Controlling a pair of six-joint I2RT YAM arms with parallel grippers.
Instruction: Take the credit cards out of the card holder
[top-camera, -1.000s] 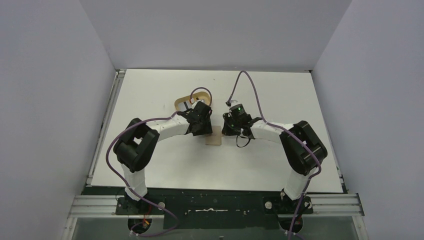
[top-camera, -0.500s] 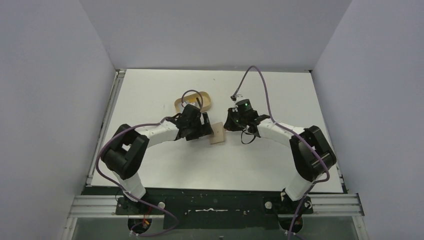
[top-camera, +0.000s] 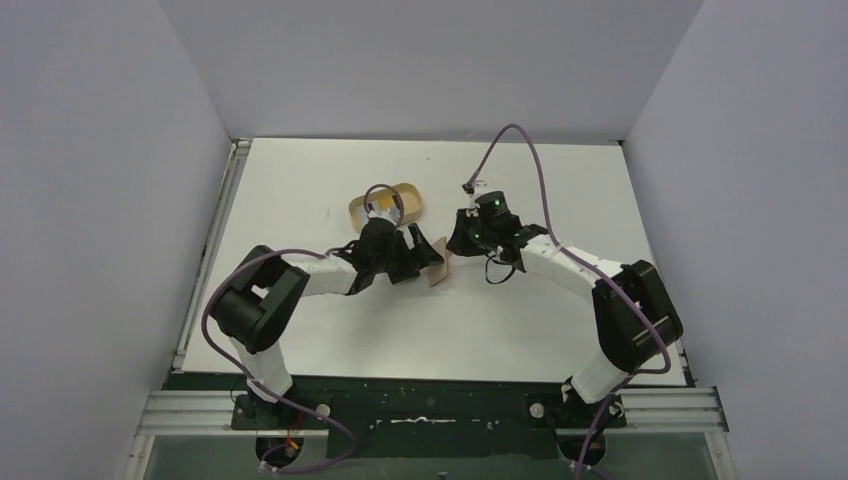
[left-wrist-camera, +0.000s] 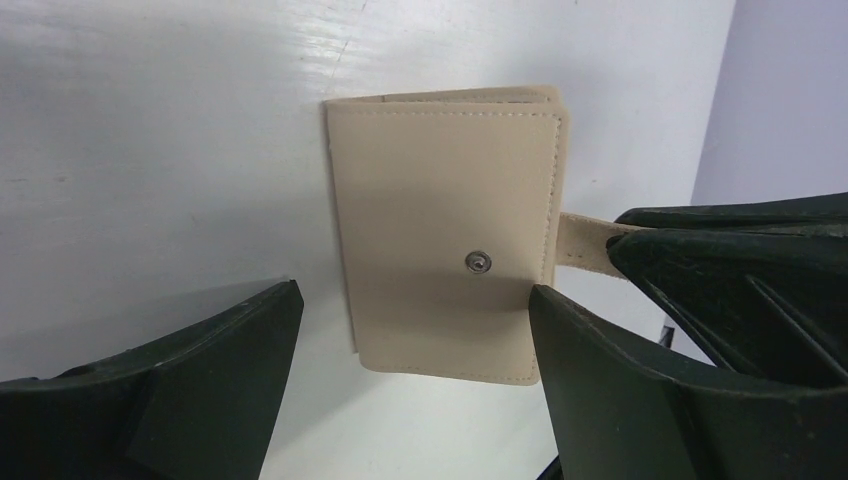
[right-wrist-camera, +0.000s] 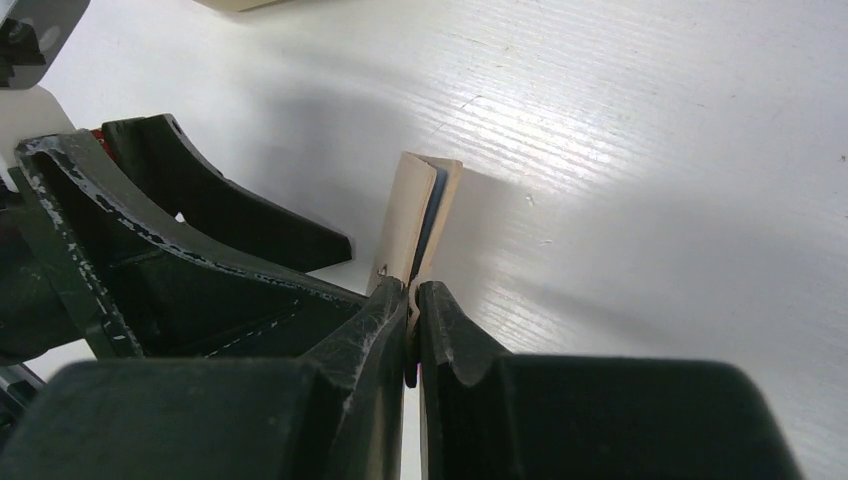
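Pinching the card holder (left-wrist-camera: 440, 200) tab, the right hand (right-wrist-camera: 412, 295) alone views blue credit cards (right-wrist-camera: 431, 215) inside; left hand (left-wrist-camera: 415, 300) gapes.

You're seeing a plain beige card holder (left-wrist-camera: 445, 200) with matching stitching and a silver snap (left-wrist-camera: 478, 262), and a light blue credit card (right-wrist-camera: 432, 215) edge inside it. The table (top-camera: 520, 320) is white with faint grain. The left end effector (left-wrist-camera: 412, 300) and right end effector (right-wrist-camera: 412, 300) are black.
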